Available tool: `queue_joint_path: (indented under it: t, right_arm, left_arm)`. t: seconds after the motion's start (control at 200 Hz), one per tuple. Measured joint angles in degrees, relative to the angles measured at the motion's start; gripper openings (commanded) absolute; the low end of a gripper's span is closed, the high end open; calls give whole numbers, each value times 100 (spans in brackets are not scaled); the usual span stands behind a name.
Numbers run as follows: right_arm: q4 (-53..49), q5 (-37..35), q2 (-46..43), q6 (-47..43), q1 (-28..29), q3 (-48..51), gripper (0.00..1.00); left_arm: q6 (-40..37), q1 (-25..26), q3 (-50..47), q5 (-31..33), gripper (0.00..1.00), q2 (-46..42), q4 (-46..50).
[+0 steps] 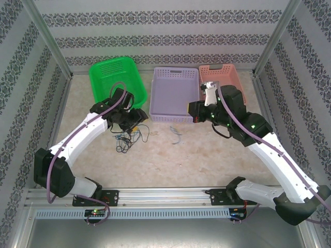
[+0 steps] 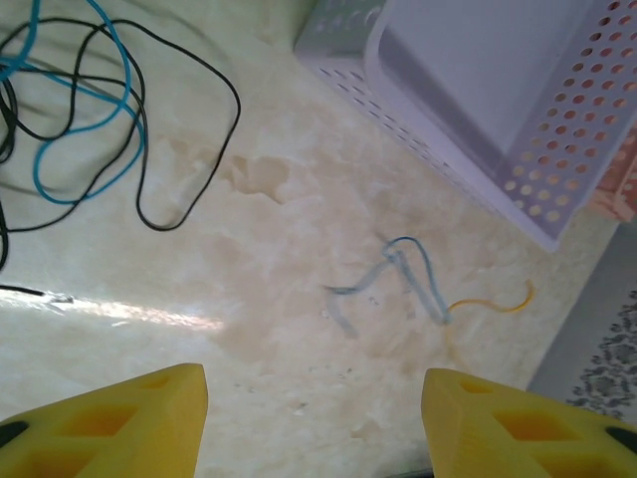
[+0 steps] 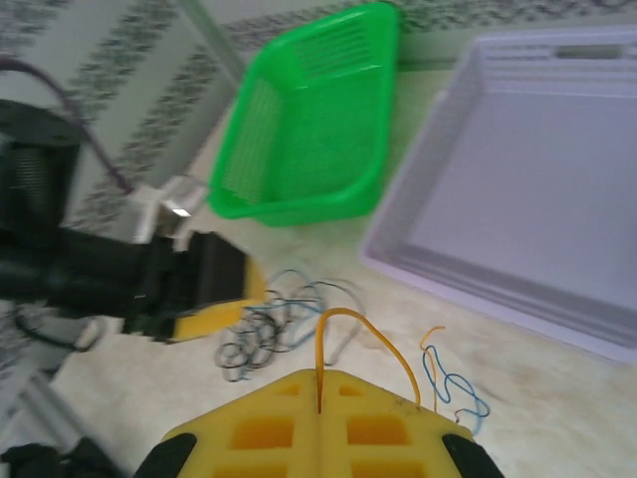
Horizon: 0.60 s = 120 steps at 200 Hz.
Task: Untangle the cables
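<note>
The cables (image 1: 129, 135) are lying as a black-and-blue tangle on the table (image 1: 170, 165), left of its middle, just in front of the green basket (image 1: 93, 77). A loose pale-blue strand (image 1: 176, 135) is lying near the front rim of the lavender basket (image 1: 155, 93). The left gripper (image 2: 314, 378) is hovering with jaws apart, holding nothing. The right gripper (image 3: 320, 383) is pinching an orange strand (image 3: 353, 321) between closed jaws.

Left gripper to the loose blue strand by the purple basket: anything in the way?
Nothing visible. Bare tabletop lies between the open left gripper and the blue strand; the black-and-blue tangle sits off to one side.
</note>
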<state>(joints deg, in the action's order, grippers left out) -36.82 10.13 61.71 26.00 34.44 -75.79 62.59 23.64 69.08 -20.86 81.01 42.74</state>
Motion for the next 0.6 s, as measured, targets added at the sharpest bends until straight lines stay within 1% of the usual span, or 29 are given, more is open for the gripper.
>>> queue_joint_path:
  t: [0.135, 0.155, 0.23, 0.25, 0.28, 0.465, 0.6]
  right_arm:
    - [420, 404, 11, 188, 31, 260, 0]
    - [487, 479, 13, 214, 28, 354, 0]
    - [557, 723, 70, 271, 28, 660, 0]
    - [562, 785, 103, 275, 28, 754, 0]
    - [557, 841, 153, 284, 28, 894, 0]
    - [284, 905, 232, 402, -190, 1864, 0]
    - [83, 905, 232, 450, -374, 2267, 0]
  left_arm:
    - [660, 17, -289, -181, 59, -101, -256]
    - [769, 33, -376, -195, 62, -131, -308]
    - [1211, 168, -688, -229, 63, -219, -459]
    - [1314, 210, -752, -225, 65, -229, -485]
    - [1469, 289, -841, -221, 65, -238, -514]
    - [2199, 785, -1062, -107, 67, -166, -627]
    - [2564, 1060, -1073, 11, 67, 79, -732]
